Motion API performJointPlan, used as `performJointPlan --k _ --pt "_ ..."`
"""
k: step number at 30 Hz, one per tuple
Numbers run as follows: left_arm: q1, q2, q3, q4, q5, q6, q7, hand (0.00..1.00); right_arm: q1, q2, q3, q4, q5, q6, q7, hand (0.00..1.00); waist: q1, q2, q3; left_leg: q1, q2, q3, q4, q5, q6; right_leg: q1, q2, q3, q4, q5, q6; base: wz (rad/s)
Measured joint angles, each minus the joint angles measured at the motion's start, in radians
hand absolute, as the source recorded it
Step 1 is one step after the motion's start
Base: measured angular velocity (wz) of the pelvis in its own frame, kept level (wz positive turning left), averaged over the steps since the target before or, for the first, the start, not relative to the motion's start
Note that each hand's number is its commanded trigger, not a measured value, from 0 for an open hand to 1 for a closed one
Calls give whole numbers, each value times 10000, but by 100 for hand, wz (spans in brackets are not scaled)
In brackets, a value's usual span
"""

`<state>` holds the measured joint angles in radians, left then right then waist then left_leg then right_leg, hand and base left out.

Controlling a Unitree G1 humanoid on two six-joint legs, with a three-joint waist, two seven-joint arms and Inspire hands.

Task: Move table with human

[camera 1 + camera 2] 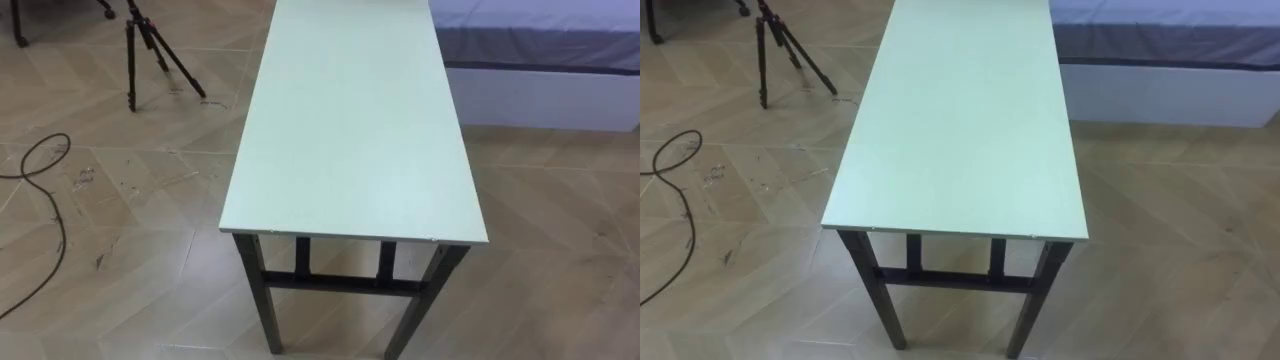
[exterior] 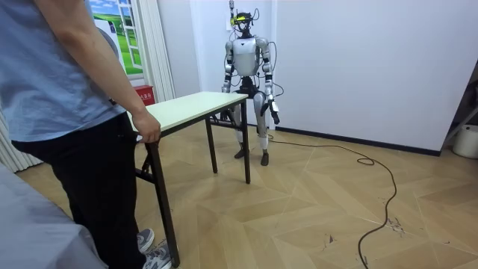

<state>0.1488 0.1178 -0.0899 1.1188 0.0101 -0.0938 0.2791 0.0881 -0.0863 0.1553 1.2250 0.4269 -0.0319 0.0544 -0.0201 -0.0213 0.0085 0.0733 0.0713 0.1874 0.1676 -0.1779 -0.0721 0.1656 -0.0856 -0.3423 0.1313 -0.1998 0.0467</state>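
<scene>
worktop (image 1: 355, 120) likely rigid, bulky, smooth | best hold: under its robot-side short edge | person's hand (image 2: 149, 128) grips opposite end | left robot hand (image 2: 274, 112) hangs beside worktop, open or closed: can't tell

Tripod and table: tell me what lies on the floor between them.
Nothing but bare wooden floor separates the tripod from the table, as the left eye view shows; the cable lies farther left.

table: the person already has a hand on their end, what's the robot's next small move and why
Probably reach forward and grip the table's short edge right in front of it. The person's hand already holds the far end, while the robot's left hand hangs at its side, so nothing can be lifted together yet.
</scene>
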Motion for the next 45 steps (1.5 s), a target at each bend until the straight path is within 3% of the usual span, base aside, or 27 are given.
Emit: performJointPlan --k 9,21,24,33,41,45 --pt "-29 -11 138 2 -292 8 -305 0 0 3 -11 78 140 37 553 0 -7 -34 -7 7 11 27 -10 -7 12 88 -10 -169 26 -7 12 5" --pt "-67 -176 278 -44 -5360 353 -2314 0 41 -378 -602 -679 1688 335 1506 0 -2 148 -60 102 34 138 68 -19 34 70 -32 -159 53 -6 11 0" --pt "14 -159 242 -495 -6779 557 -2660 0 120 -428 -602 -1414 2393 473 1855 0 -21 186 -50 11 42 137 145 -17 37 83 -34 -179 81 -5 10 2" --pt "285 -74 -125 -1986 -8577 1246 -3706 0 620 -411 -597 -4035 3035 998 2603 0 -11 183 -63 -265 59 274 310 -13 78 -234 -85 -139 242 -3 5 0" --pt "897 -15 -583 -3796 -10124 1413 -4497 0 1145 -353 -593 -6013 4559 1225 3192 0 -43 204 -57 -301 54 277 309 -13 78 -221 -86 -141 244 -3 6 0" --pt "1334 125 -866 -5286 -11199 1581 -4699 0 1331 -345 -588 -6613 4801 1344 3423 0 -101 205 -52 -366 56 289 324 -13 78 -283 -90 -141 250 -3 5 0"
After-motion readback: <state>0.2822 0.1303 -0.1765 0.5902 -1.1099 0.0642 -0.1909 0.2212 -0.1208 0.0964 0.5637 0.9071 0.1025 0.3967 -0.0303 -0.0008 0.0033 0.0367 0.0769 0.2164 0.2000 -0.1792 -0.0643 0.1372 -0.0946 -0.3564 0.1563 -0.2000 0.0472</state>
